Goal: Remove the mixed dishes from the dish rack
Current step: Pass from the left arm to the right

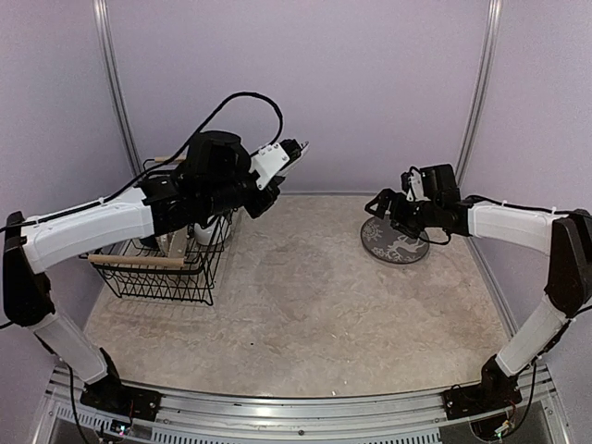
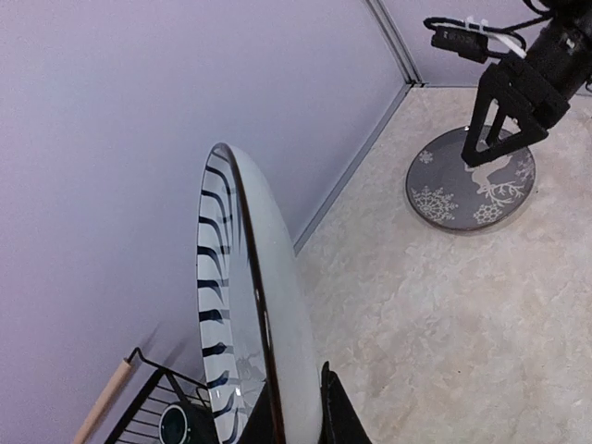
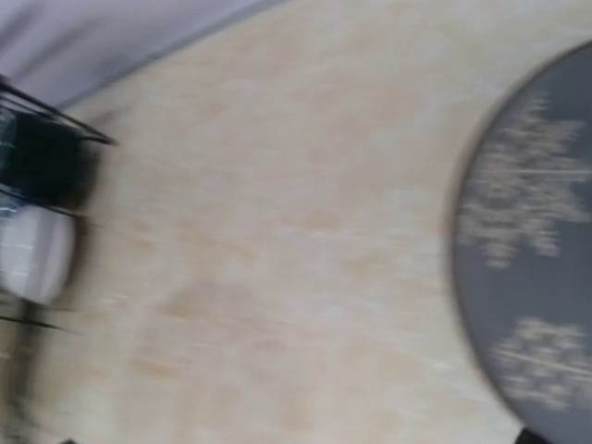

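My left gripper (image 1: pixel 276 169) is shut on the rim of the black-and-white striped plate (image 1: pixel 296 153) and holds it on edge in the air, to the right of and above the dish rack (image 1: pixel 166 268). In the left wrist view the striped plate (image 2: pixel 242 296) stands edge-on between the fingers (image 2: pixel 339 412). A white mug (image 1: pixel 209 228) and other dishes, partly hidden by the arm, are still in the rack. My right gripper (image 1: pixel 387 205) is open and empty just over a dark grey plate (image 1: pixel 396 244) with a white snowflake pattern lying flat on the table.
The rack (image 2: pixel 148 412) with its wooden handle (image 2: pixel 104 402) and a dark mug (image 2: pixel 176 424) shows below the plate. The right wrist view is blurred: grey plate (image 3: pixel 532 268) at right, rack (image 3: pixel 42 157) and white mug (image 3: pixel 35 254) at left. Purple walls enclose the table.
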`<state>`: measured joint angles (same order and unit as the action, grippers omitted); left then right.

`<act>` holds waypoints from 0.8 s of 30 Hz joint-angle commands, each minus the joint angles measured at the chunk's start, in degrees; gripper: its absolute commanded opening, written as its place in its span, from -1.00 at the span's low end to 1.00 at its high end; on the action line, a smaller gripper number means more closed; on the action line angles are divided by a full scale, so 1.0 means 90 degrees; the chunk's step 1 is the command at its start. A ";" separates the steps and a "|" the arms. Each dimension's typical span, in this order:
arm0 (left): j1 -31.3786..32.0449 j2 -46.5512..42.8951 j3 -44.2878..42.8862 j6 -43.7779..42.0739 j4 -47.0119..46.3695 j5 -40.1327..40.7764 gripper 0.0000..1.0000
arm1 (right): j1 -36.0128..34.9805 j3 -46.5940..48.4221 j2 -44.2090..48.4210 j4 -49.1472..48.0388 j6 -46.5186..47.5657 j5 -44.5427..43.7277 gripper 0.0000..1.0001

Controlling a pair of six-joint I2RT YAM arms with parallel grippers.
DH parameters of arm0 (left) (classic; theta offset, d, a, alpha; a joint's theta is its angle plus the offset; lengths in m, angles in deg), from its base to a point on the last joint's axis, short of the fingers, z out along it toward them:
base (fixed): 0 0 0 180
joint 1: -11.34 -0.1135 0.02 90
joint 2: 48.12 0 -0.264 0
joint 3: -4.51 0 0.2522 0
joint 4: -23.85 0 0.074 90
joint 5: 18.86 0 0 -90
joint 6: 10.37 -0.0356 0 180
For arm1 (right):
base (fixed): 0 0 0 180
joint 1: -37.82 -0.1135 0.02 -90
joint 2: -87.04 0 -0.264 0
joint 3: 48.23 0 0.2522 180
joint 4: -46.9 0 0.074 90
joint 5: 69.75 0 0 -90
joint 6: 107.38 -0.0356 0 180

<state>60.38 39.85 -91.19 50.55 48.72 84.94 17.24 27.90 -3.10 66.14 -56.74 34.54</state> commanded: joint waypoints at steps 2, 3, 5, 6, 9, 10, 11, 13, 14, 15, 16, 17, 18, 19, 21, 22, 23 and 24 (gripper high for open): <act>0.0124 0.0884 0.0376 -0.2030 -0.3141 0.0691 -1.00 | -0.0052 0.0378 -0.0237 -0.0352 -0.0958 0.0840 1.00; 0.0126 0.1103 0.0394 -0.2170 -0.3365 0.0698 -1.00 | -0.0048 0.0447 -0.0267 -0.0337 -0.1015 0.0881 1.00; 0.0144 0.1405 0.0461 -0.2414 -0.3845 0.0683 -1.00 | -0.0048 0.0520 -0.0362 -0.0542 -0.1265 0.1136 1.00; 0.0147 0.1524 0.0474 -0.2518 -0.3986 0.0638 -1.00 | -0.0051 0.0555 -0.0432 -0.0670 -0.1409 0.1292 1.00; 0.0156 0.1901 0.0518 -0.2724 -0.4194 0.0455 -1.00 | -0.0057 0.0779 -0.0646 -0.0951 -0.1767 0.1651 1.00; 0.0163 0.2038 0.0516 -0.2776 -0.4245 0.0442 -1.00 | -0.0055 0.0810 -0.0690 -0.1050 -0.1900 0.1684 1.00; 0.0180 0.2112 0.0515 -0.2830 -0.4281 0.0437 -1.00 | -0.0062 0.0813 -0.0727 -0.1203 -0.2057 0.1695 1.00; 0.0216 0.2292 0.0508 -0.2993 -0.4303 0.0417 -1.00 | -0.0097 0.0855 -0.0868 -0.1413 -0.2337 0.1714 0.99; 0.0245 0.2342 0.0506 -0.3064 -0.4324 0.0427 -1.00 | -0.0126 0.0935 -0.0969 -0.1449 -0.2437 0.1759 0.97; 0.0267 0.2400 0.0501 -0.3131 -0.4346 0.0440 -1.00 | -0.0159 0.1039 -0.1092 -0.1467 -0.2516 0.1817 0.96; 0.0294 0.2440 0.0495 -0.3182 -0.4358 0.0448 -1.00 | -0.0201 0.1145 -0.1213 -0.1464 -0.2545 0.1835 0.93; 0.0312 0.2505 0.0483 -0.3226 -0.4373 0.0474 -1.00 | -0.0240 0.1251 -0.1333 -0.1455 -0.2589 0.1861 0.93; 0.0329 0.2539 0.0478 -0.3266 -0.4379 0.0500 -1.00 | -0.0296 0.1339 -0.1457 -0.1513 -0.2638 0.1923 0.90; 0.0349 0.2572 0.0472 -0.3315 -0.4388 0.0515 -1.00 | -0.0324 0.1424 -0.1591 -0.1572 -0.2682 0.1995 0.87; 0.0378 0.2630 0.0471 -0.3356 -0.4389 0.0541 -1.00 | -0.0405 0.1620 -0.1816 -0.1560 -0.2727 0.2040 0.82; 0.0395 0.2652 0.0479 -0.3387 -0.4373 0.0546 -1.00 | -0.0447 0.1712 -0.1931 -0.1532 -0.2738 0.2032 0.80; 0.0408 0.2664 0.0488 -0.3419 -0.4379 0.0551 -1.00 | -0.0491 0.1833 -0.2016 -0.1515 -0.2736 0.2034 0.76; 0.0418 0.2681 0.0499 -0.3457 -0.4384 0.0568 -1.00 | -0.0528 0.1936 -0.2104 -0.1457 -0.2728 0.2041 0.71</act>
<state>63.46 64.17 -85.35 22.88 18.14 88.26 14.16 41.91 -19.17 53.39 -79.97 51.43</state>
